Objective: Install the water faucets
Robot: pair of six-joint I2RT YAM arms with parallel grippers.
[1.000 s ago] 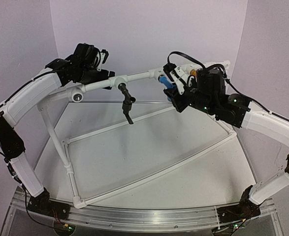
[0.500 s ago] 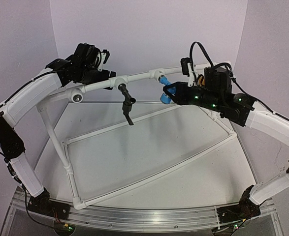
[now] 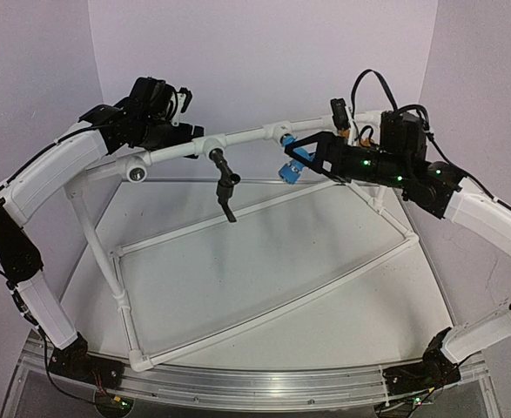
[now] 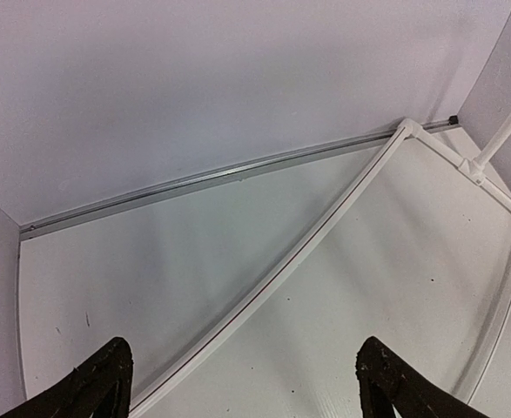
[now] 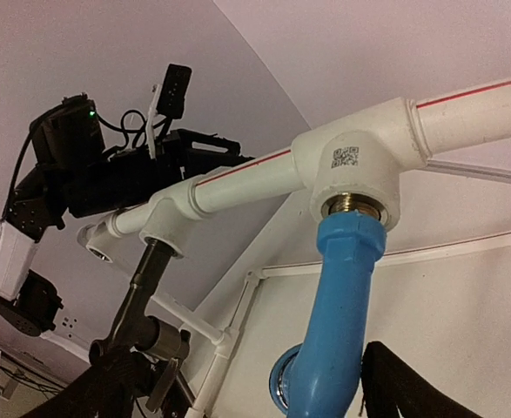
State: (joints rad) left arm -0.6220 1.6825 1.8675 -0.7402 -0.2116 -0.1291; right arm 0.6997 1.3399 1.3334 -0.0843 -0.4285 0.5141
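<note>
The blue faucet (image 5: 342,322) hangs from the brass-lined socket of a white tee (image 5: 352,170) on the pipe frame's top rail. My right gripper (image 5: 259,392) stands open with one dark finger on each side of the faucet, the right fingertip (image 5: 403,383) close beside it. From above, the right gripper (image 3: 307,157) reaches in from the right at the blue faucet (image 3: 292,165). The black faucet (image 3: 225,183) hangs from the tee further left. Up at the rail's left end my left gripper (image 3: 170,131) is open, nothing between its fingers (image 4: 94,387).
The white pipe frame (image 3: 238,137) has a raised top rail, slanted legs and a flat base (image 3: 264,318) on the white table. An open elbow socket (image 3: 137,171) sits at the rail's left end. Purple walls close in behind and on both sides.
My right gripper has opened off the blue faucet and its wrist has turned and drawn back a little to the right. The left arm has not moved.
</note>
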